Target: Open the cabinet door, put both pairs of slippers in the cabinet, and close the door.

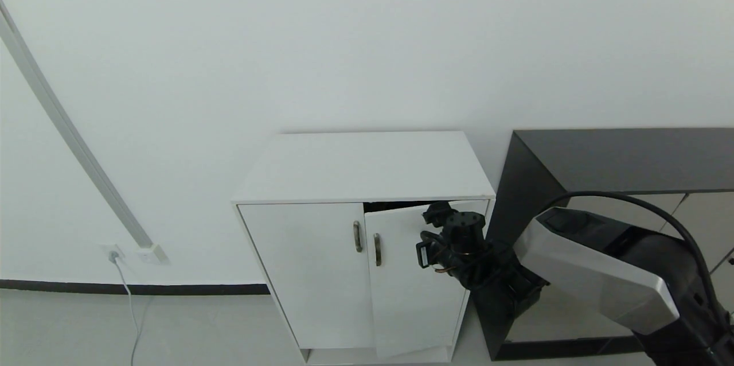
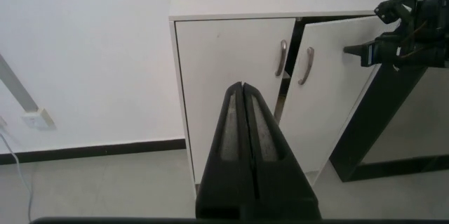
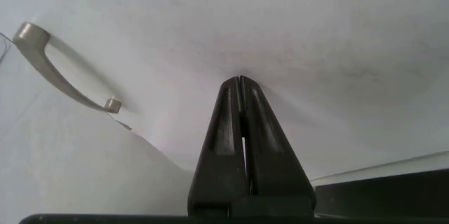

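We have the right gripper (image 3: 241, 87) closed and empty, tip at the ajar right cabinet door (image 1: 413, 297), its handle (image 1: 377, 249) to the left.

Right arm (image 1: 596, 263): silver-grey angular shell over black body; black cable (image 1: 631, 198) looped at 12 o'clock of shell. Left gripper (image 2: 242, 85), right gripper (image 3: 240, 80): black tapered fingers (image 2: 228, 133), grey inset pads (image 2: 266, 136).

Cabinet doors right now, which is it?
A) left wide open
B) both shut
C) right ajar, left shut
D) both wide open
C: the right door shows a dark gap along its top edge, while the left door sits flush with the cabinet.
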You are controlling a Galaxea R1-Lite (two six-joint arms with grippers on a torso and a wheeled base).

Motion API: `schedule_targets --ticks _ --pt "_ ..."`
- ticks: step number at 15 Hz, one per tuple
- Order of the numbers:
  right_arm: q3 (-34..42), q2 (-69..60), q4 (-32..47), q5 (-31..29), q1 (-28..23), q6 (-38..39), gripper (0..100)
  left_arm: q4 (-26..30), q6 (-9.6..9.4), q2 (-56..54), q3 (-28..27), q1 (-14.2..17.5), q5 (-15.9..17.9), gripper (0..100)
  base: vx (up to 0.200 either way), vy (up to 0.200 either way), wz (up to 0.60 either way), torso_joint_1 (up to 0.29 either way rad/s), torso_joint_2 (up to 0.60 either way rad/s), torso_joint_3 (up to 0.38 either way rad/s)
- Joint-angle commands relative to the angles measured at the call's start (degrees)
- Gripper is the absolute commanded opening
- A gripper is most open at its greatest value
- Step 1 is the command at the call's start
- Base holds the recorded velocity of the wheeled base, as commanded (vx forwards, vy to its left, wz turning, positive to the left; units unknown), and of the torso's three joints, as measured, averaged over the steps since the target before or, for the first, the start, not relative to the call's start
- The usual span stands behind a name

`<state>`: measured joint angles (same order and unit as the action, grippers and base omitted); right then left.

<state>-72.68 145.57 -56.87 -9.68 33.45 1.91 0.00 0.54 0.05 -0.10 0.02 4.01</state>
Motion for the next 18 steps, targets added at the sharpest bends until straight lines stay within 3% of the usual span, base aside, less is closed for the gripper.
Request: schedule_targets --ticks 1,6,11,15,18 --pt "-2.6 2.0 0.6 -0.1 -0.1 -0.1 0 0.0 -0.01 0.0 0.0 0.1 -0.1 0 0.0 0.0 0.0 0.0 0.0 0.0" --pt "-9.1 2.9 6.9 -0.1 -0.5 -0.1 0 0.0 0.08 0.0 0.0 0.1 -0.1 0 0.0 0.0 0.0 0.0 0.0 0.0" --pt "-12.0 4.4 8.0 -0.1 -0.9 -0.1 0 0.0 0.08 0.0 0.0 0.1 -0.1 0 0.0 0.0 0.0 0.0 0.0 0.0" --pt "-11.9 4.4 7.9 -0.1 -1.2 -0.1 0 0.0 0.08 0.0 0.0 0.1 -0.1 0 0.0 0.0 0.0 0.0 0.0 0.0" --pt "-4.8 0.0 5.7 -0.3 -1.1 -0.2 0 0.0 0.08 0.0 0.0 0.1 -0.1 0 0.0 0.0 0.0 0.0 0.0 0.0"
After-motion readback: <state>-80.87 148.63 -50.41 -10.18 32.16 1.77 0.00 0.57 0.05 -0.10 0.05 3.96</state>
